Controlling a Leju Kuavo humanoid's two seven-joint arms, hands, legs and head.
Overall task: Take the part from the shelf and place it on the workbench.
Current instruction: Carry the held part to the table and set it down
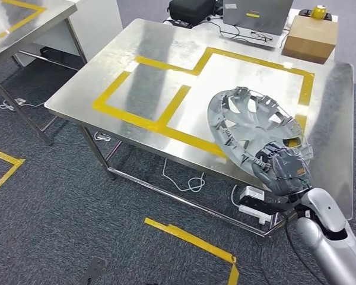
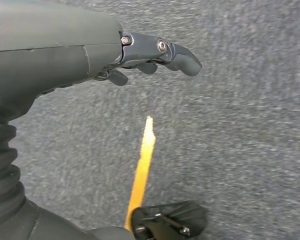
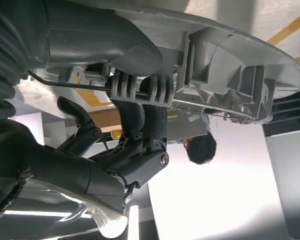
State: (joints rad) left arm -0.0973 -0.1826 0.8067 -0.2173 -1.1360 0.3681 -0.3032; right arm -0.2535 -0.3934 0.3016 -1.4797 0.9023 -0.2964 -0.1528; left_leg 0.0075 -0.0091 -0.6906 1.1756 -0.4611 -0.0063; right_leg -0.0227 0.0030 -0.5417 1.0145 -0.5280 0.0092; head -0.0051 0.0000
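Currently the right robot hand (image 1: 286, 172) is grasping the part (image 1: 252, 127), a grey wheel cover, by its near rim, fingers (image 3: 156, 122) hooked behind the rim's retaining wire, which probably keeps the wide disc from slipping. Part is tilted up over the desk (image 1: 136, 41) at its near right edge, partly above the yellow tape outline (image 1: 162, 122), not yet set down; likely carried edge-on so it can be lowered flat inside the marking. Left robot hand (image 2: 148, 57) hangs released, fingers apart, over the carpet beside the desk, holding nothing
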